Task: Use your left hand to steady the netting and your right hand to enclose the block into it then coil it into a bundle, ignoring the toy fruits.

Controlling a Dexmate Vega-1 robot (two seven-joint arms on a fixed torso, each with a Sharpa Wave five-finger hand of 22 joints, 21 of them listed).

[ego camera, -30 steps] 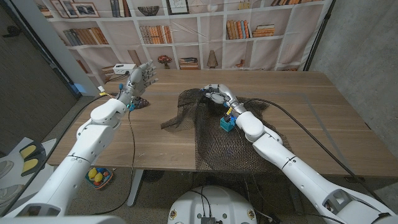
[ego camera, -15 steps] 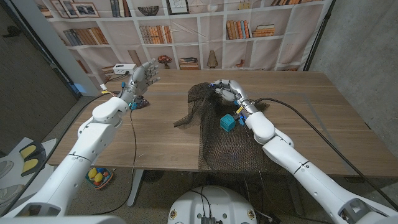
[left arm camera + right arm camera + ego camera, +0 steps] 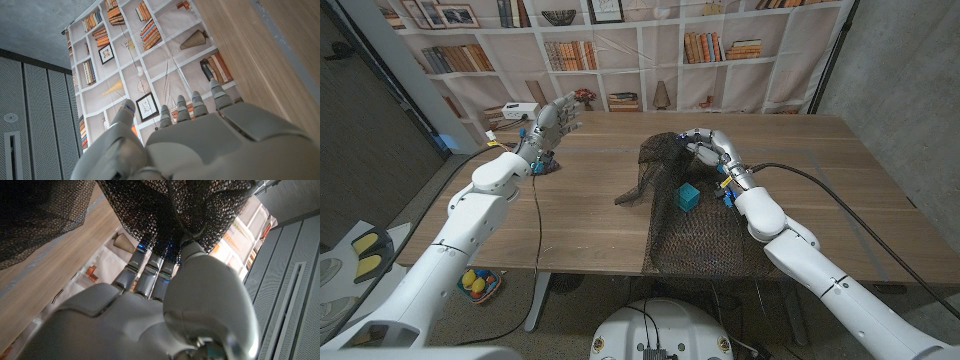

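- Dark netting [image 3: 690, 215] bunched in my right hand [image 3: 710, 150], fingers closed on a raised fold of it; the rest drapes down below the wrist to the table's near edge.
- Teal block [image 3: 688, 196] sits on the mesh just below that hand, uncovered, apart from the fingers.
- My left hand [image 3: 552, 122] is up off the table, fingers spread, gripping nothing, well away from the netting.
- Risk: nothing pins the mesh, so pulling the fold over could drag the whole sheet and tip the block off.
- Risk: mesh may snag on the fingers at release.
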